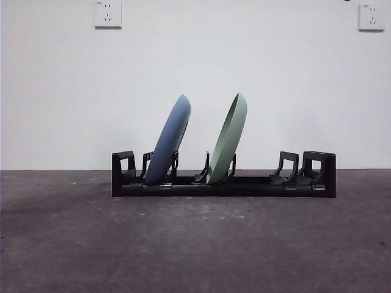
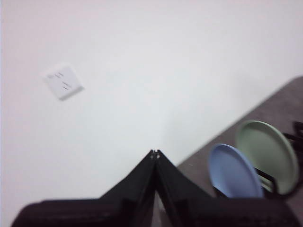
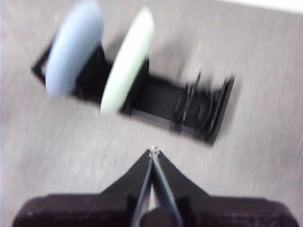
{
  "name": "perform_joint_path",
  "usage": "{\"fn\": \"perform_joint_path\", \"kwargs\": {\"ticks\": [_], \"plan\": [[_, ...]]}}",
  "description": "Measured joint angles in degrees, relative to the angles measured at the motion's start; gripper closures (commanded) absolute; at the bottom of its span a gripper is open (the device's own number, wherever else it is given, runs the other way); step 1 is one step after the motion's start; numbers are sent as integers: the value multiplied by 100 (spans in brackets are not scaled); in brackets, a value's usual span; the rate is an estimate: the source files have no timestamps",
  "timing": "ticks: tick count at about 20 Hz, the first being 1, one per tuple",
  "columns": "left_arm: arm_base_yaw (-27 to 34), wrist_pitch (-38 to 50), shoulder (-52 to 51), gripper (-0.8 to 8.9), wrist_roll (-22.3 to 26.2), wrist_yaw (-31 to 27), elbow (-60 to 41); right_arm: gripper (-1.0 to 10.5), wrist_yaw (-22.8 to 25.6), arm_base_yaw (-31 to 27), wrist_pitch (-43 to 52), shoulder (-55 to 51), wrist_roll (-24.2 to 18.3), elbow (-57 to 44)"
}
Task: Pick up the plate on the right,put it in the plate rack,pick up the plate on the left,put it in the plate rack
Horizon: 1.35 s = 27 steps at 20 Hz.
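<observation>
on the table (image 1: pixel 195 244), toward its far side, the plate rack (image 1: pixel 223 183) stood with both plates already slotted in: the blue plate (image 1: pixel 169 141) at the left end and the green plate (image 1: pixel 228 139) just right of it, each leaning right. the task looked complete. the left gripper (image 2: pixel 155 152) and right gripper (image 3: pixel 154 150) were pressed together, empty, well clear of the rack. no readable writing showed.
</observation>
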Motion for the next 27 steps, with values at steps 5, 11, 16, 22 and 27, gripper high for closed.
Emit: {"fn": "perform_joint_path", "kwargs": {"ticks": [5, 11, 16, 22, 27], "plan": [[205, 1648, -1027, 817, -540, -2, -2352, 943, 4, -2, 448, 0, 0, 0], [205, 2358, -1829, 817, -1169, -120, -4572, 943, 7, -2, 472, 0, 0, 0], [205, 2387, -2562, 817, -1488, -734, -5668, 943, 7, -2, 472, 0, 0, 0], [208, 2391, -3058, 817, -1976, -872, -6323, 943, 7, -2, 472, 0, 0, 0], [223, 1954, -3104, 817, -2389, -857, -6426, 943, 7, -2, 474, 0, 0, 0]]}}
